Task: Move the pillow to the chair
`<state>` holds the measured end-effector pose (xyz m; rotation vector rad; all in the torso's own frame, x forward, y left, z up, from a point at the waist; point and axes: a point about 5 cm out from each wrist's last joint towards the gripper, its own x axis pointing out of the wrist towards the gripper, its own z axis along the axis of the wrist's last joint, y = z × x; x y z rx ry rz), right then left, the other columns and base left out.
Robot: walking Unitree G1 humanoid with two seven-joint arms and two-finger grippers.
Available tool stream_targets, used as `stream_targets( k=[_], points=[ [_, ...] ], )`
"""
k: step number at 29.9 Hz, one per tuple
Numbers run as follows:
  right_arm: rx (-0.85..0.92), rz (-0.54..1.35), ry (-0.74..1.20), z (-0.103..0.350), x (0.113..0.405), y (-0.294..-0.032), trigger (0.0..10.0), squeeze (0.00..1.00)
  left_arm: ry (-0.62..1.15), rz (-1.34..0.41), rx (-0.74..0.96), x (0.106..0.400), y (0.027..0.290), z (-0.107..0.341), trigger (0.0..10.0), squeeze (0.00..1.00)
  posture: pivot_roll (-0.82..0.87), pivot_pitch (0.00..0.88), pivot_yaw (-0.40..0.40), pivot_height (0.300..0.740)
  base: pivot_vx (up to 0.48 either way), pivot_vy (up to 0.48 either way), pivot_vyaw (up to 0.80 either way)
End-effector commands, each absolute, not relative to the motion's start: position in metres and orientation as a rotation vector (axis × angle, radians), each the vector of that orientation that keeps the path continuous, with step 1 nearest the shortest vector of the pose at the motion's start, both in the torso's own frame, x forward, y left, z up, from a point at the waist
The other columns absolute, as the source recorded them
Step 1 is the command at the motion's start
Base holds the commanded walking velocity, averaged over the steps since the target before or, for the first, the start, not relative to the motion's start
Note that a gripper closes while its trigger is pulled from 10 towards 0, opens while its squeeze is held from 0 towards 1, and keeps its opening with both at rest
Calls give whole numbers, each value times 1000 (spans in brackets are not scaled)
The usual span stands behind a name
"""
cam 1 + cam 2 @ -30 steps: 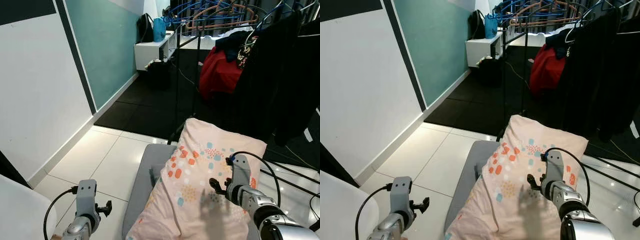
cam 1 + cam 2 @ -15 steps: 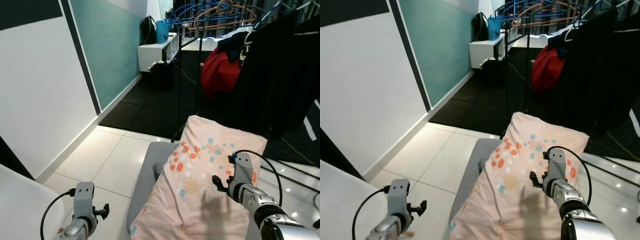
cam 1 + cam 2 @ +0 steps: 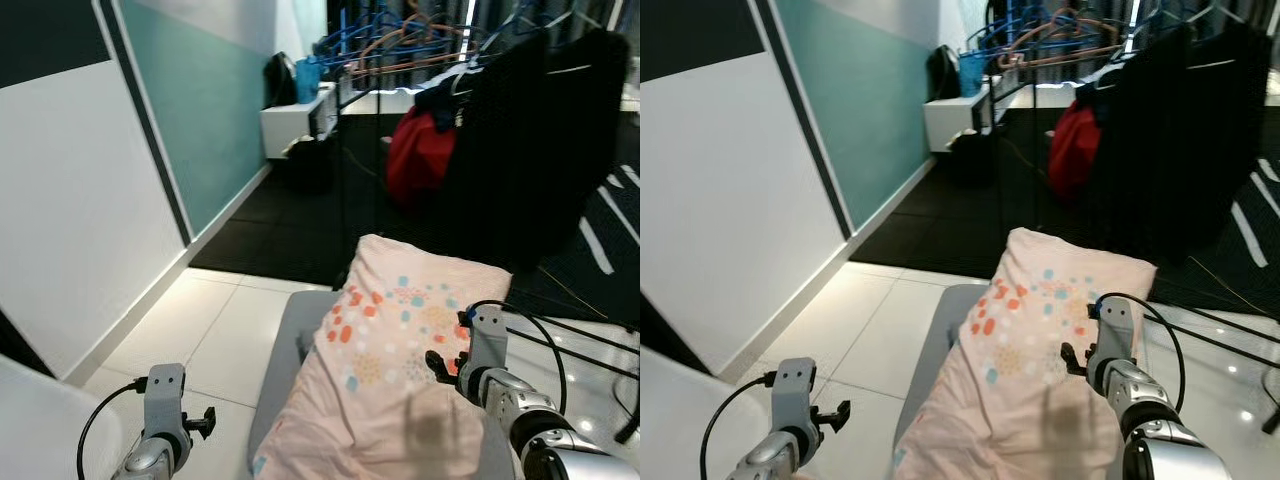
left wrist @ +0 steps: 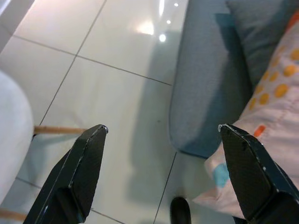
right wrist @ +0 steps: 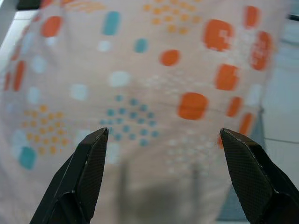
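Right gripper (image 3: 452,362) released, spread over the pillow (image 3: 400,380) at the right; left gripper (image 4: 161,135) released above floor. Risk: soft, bulky pillow slips from a one-sided pinch, sliding off the grey cushion (image 3: 285,360).

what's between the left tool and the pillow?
Bare white floor tile, then the edge of the grey cushion that the pillow lies on. The left wrist view shows it best, looking past the open left tool.

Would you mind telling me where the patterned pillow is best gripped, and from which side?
Probably its two long side edges, one end effector on each. The pillow lies lengthwise on the grey cushion, soft and wide. The right end effector is already open over its right part; the left end effector, open, is beside its left edge.
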<state>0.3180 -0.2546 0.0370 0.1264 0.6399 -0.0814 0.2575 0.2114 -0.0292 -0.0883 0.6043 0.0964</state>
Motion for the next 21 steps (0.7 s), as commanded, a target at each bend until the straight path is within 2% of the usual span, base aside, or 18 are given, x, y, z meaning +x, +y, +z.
stream_targets(
  k=[1,10,21],
  points=[
    [129,-73,628,39,321,-251,10000,0,586,100,-100,259,212,-27,10000,0,-245,0,50,740,0,0,0],
    [127,-73,620,42,323,-251,10000,0,591,62,-102,261,206,-27,10000,0,-243,0,48,740,0,-67,0],
    [119,-55,721,30,312,-252,10000,0,592,119,-119,258,212,-29,10000,0,-240,10,40,740,0,0,0]
  ],
)
